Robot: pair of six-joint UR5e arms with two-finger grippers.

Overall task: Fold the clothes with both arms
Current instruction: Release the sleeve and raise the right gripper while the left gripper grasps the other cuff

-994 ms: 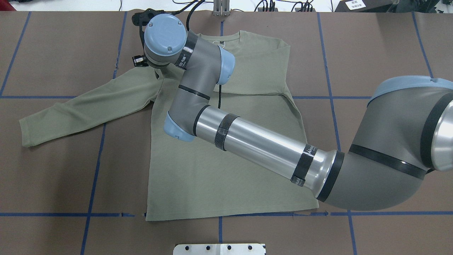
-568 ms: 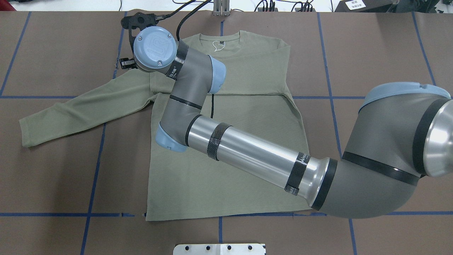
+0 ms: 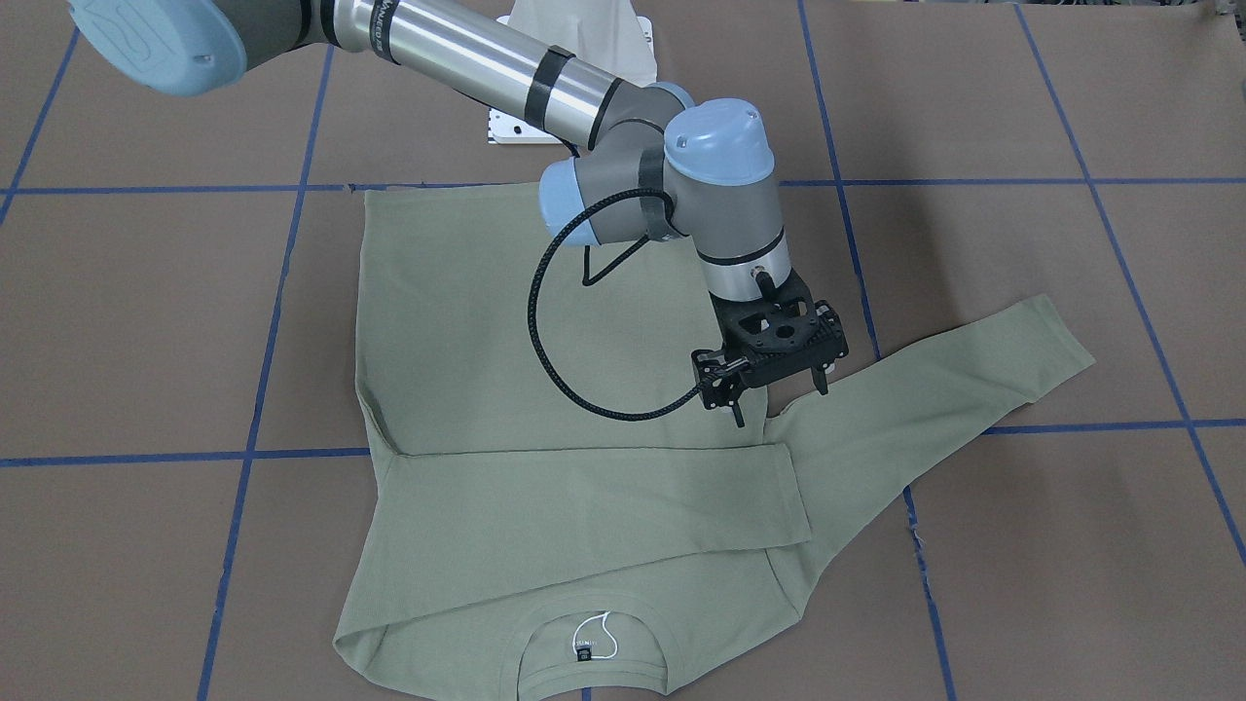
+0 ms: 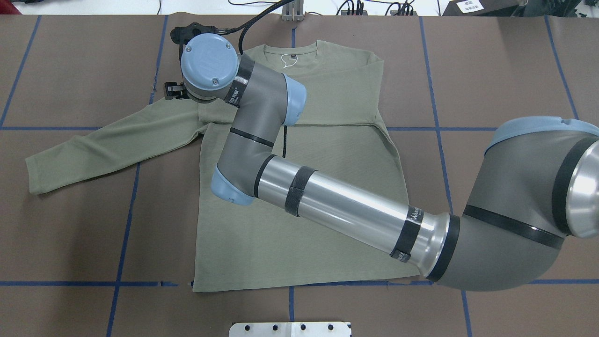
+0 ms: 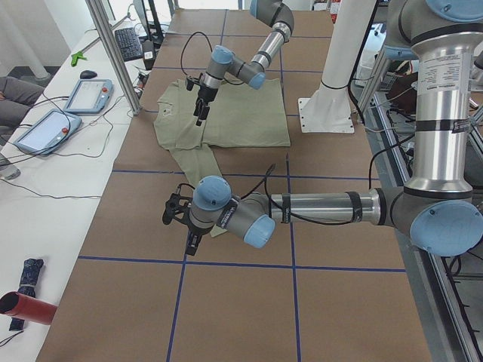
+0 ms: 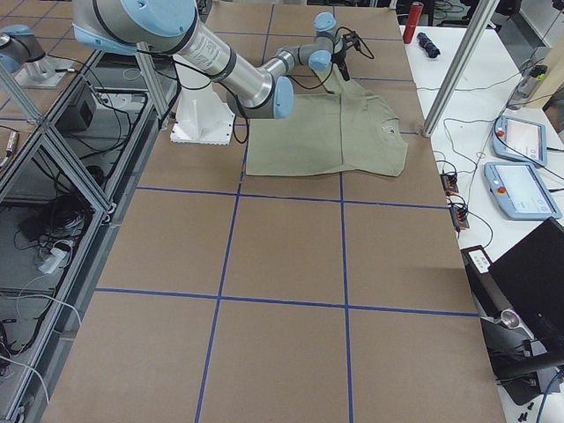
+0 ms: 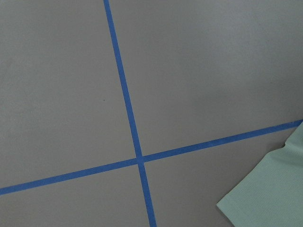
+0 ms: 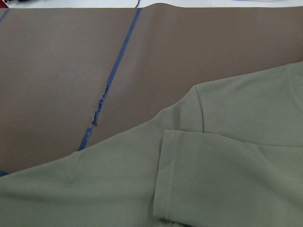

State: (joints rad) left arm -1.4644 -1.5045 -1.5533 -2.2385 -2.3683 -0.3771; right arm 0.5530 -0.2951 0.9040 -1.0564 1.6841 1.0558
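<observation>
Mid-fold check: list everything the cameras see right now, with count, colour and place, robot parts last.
shirt: one, sage green, flat mid-table, one sleeve folded across the chest, the other stretched out
table: one, brown with blue tape grid, under the shirt
base plate: one, white, at the table's robot-side edge
pendants: two, grey with blue screens, on the white side bench
keyboard: one, black, same bench
red cylinder: one, bench's near end
right gripper: one, black, open, above the stretched sleeve's shoulder
left gripper: one, black, near that sleeve's cuff; open
</observation>
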